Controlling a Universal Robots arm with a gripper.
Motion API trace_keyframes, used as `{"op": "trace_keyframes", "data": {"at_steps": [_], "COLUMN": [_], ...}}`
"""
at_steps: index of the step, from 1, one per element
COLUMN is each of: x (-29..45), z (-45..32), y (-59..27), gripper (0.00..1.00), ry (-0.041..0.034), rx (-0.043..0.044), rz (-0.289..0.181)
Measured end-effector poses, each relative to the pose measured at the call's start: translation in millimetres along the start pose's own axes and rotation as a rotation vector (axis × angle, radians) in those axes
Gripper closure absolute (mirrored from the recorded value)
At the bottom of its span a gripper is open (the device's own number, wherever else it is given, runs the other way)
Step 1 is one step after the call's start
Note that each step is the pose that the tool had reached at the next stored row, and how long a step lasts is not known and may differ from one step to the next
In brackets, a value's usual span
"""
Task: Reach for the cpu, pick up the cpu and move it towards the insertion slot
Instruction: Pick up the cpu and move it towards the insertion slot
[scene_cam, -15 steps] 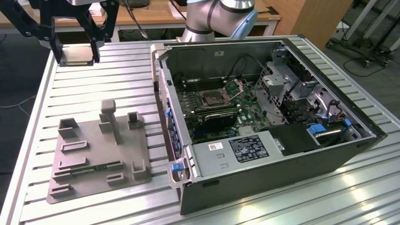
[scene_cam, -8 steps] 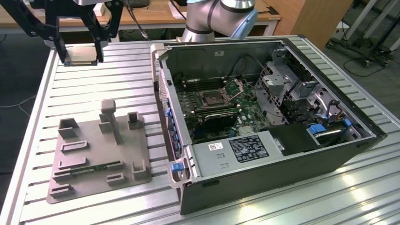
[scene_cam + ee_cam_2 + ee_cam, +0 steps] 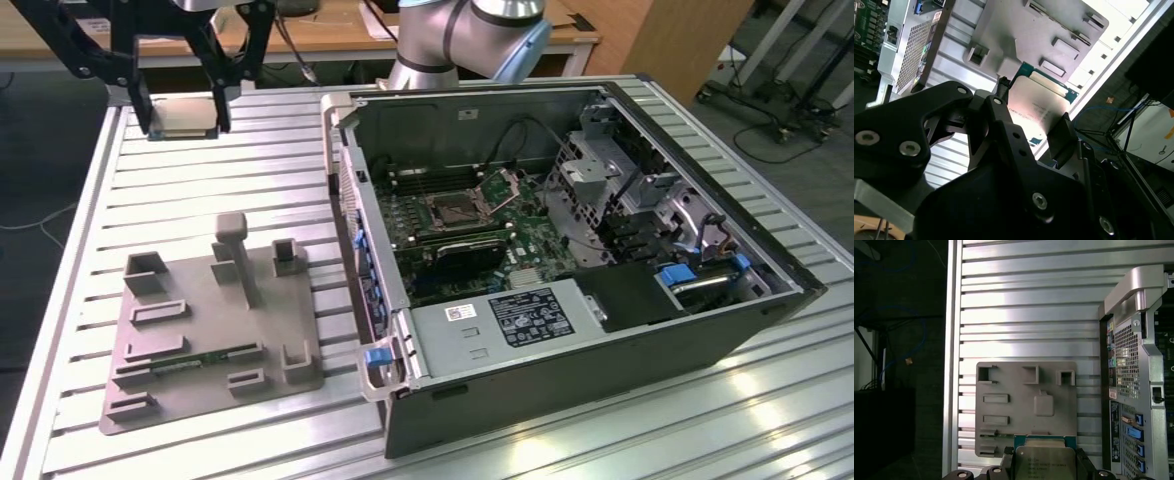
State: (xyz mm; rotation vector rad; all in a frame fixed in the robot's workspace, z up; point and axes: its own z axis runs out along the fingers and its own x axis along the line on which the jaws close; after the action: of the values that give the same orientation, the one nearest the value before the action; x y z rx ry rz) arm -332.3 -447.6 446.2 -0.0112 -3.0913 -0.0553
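Exterior view: the gripper [image 3: 183, 120] is seen at 10 o'clock of the frame, over a far corner of the slatted table [image 3: 200, 200].
Grip: the jaws are drawn narrow onto two opposite edges of the cpu [image 3: 180, 110], which is held flat between them.
Wrist views: in both wrist views the cpu [image 3: 1036, 102] [image 3: 1045, 460] is seen clamped in the gripper [image 3: 1031, 120] [image 3: 1044, 469], metal lid towards the cameras and a green rim showing at its outer edge.
Height: clearance between cpu and slats is wide.
Insertion slot: the insertion slot [image 3: 451, 211] is seen inside the open case [image 3: 561, 380], at 4 o'clock from the gripper and well apart from it.
Bracket: the hinged bracket [image 3: 505, 186] is tilted open at the slot's 1 o'clock side, so the dark centre is exposed.
Edges: the table edge runs near the gripper at 9 o'clock. The case side wall [image 3: 350, 190] stands upright between gripper and slot.
Open room: bare slats are seen between the gripper and that wall.
Fixture plate: the grey fixture plate [image 3: 200, 330] lies at 6 o'clock from the gripper, well apart, with posts standing upright on it. A memory stick [image 3: 200, 361] is seated along its near side.
Arm base: the arm base [image 3: 461, 45] is seen at 12 o'clock, behind the case.
Writing: lines of print are visible on the cpu lid in both wrist views. A white label [image 3: 531, 315] is seen on the metal box at 6 o'clock from the slot, its text too small to tell.
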Motion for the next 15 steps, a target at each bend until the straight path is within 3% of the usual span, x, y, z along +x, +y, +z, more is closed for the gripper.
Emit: {"op": "trace_keyframes", "data": {"at_steps": [15], "x": [-13.5], "z": [-0.6], "y": [0.1], "gripper": [0.45], "ry": [-0.0001], "rx": [-0.0001], "rz": [0.0]}}
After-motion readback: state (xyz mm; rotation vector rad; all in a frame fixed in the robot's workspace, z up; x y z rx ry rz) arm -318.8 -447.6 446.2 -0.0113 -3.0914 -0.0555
